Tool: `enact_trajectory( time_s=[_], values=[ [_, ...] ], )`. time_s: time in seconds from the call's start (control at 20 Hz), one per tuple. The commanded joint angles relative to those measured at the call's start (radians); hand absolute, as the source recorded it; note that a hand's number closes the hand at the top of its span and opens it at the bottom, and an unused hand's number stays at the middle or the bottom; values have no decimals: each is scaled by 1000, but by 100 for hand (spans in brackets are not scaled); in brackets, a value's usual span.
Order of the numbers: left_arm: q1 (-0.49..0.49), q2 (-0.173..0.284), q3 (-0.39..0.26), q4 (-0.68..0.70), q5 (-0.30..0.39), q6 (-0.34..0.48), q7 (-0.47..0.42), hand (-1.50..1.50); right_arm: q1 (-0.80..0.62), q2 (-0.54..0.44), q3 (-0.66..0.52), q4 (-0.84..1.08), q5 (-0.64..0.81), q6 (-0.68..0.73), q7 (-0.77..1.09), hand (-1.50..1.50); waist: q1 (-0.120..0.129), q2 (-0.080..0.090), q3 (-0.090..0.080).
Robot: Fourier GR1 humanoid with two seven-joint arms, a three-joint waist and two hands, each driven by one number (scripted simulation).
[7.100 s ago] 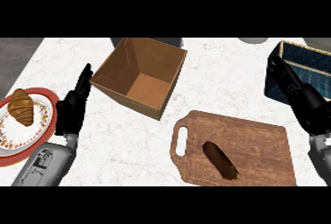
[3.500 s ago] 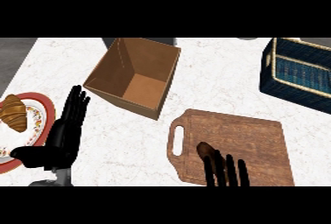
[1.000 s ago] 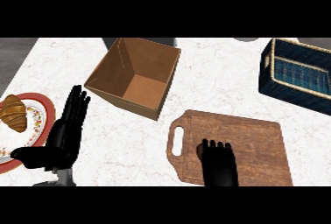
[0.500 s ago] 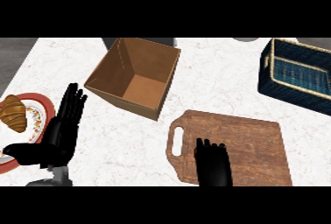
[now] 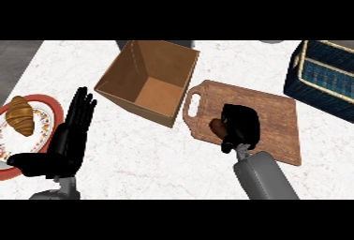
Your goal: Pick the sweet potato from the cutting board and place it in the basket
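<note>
- Compared with half a second ago, the cutting board (image 5: pixel 245 119) has been pushed forward and now sits mid-frame instead of low right; your view has swung only slightly, and the open cardboard box (image 5: pixel 151 79) has slid toward the centre.
- The basket (image 5: pixel 325 75) has moved too; it now shows at the right edge, partly cut off, close beside the board's upper-right corner.
- Your right hand (image 5: pixel 240 125) was lying flat with fingers straight on the board before; now the fingers are curled in, wrapped round the sweet potato (image 5: pixel 216 126).
- More of the grey right forearm (image 5: pixel 262 176) shows now, rising from the lower edge.
- The sweet potato is over the left half of the cutting board, just beside the handle slot end. Only its brown left tip pokes out of the curled fingers.
- You can't tell whether it is touching the board or lifted off it.
- Long axis: the hand hides most of it. The visible tip points toward the view's left, toward the box side of the board; the rest of its line you cannot tell.
- Your left hand (image 5: pixel 66 140) is at the left of the view as before, fingers straight and spread, pointing up, resting above the white marbled surface (image 5: pixel 138 150).
- Just left of it is the red-rimmed plate (image 5: pixel 10 140) with a croissant (image 5: pixel 21 115) on it, now further into view than before.
</note>
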Motion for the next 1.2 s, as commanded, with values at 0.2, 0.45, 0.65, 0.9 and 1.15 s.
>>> enact_trajectory(
  time_s=[0.2,0.45,0.65,0.9,1.15],
  values=[
    [17,-8,10,27,-6,2,-37,0,-164,11,-121,24,-243,-206,-63,150,-16,-7,1],
    [43,0,30,24,-1,3,-43,0,-193,4,-153,-246,-273,-154,-56,150,-39,-14,0],
    [-35,8,54,80,-4,1,-39,0,-151,11,-134,-452,-319,-84,36,150,-48,-13,0],
    [-38,-2,46,56,-11,6,-14,0,-250,-5,-210,-558,-344,68,210,150,-35,-11,0],
    [38,-25,12,52,-17,-9,-51,0,-259,-86,-282,-535,-311,117,270,150,-29,-10,0]
  ],
)
